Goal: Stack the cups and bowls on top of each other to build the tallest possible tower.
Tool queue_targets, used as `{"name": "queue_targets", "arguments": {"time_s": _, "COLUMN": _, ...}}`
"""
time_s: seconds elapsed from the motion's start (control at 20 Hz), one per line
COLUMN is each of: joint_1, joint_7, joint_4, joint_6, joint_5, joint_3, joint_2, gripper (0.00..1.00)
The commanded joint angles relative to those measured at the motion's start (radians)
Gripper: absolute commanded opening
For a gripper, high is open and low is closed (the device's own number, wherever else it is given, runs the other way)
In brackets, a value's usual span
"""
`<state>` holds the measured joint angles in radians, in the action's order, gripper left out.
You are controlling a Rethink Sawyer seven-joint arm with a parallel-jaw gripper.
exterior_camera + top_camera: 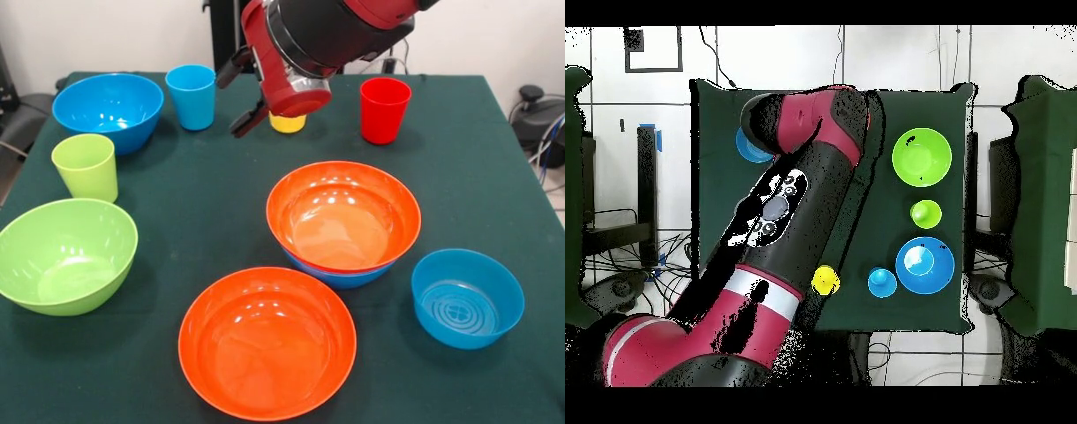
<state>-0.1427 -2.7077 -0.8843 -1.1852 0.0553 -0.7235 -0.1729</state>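
The gripper hangs wide open and empty high above the middle of the table. The tower, orange bowl nested in blue, sits mid-table; centre the next piece carefully.

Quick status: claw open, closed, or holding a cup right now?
Claw: open and empty, its fingers spread, hanging above the middle of the table.

Open cloth mid-table betw. green bowl & orange bowls; cups along far edge.
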Motion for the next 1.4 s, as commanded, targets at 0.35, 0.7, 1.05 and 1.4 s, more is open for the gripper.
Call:
{"name": "queue_targets", "arguments": {"time_s": 0.35, "joint_1": 0.046, "joint_7": 0.261, "joint_4": -0.008, "joint_6": 0.101, "joint_5": -0.088, "joint_3": 0.184, "joint_2": 0.01, "gripper": 1.0}}
{"name": "queue_targets", "arguments": {"time_s": 0.7, "joint_1": 0.087, "joint_7": 0.402, "joint_4": -0.058, "joint_6": 0.306, "joint_5": -0.139, "joint_3": 0.275, "joint_2": -0.041, "gripper": 1.0}}
{"name": "queue_targets", "arguments": {"time_s": 1.05, "joint_1": 0.167, "joint_7": 0.603, "joint_4": -0.172, "joint_6": 0.389, "joint_5": -0.165, "joint_3": 0.42, "joint_2": -0.153, "gripper": 1.0}}
{"name": "queue_targets", "arguments": {"time_s": 1.4, "joint_1": 0.23, "joint_7": 0.762, "joint_4": -0.25, "joint_6": 0.371, "joint_5": -0.177, "joint_3": 0.497, "joint_2": -0.254, "gripper": 1.0}}
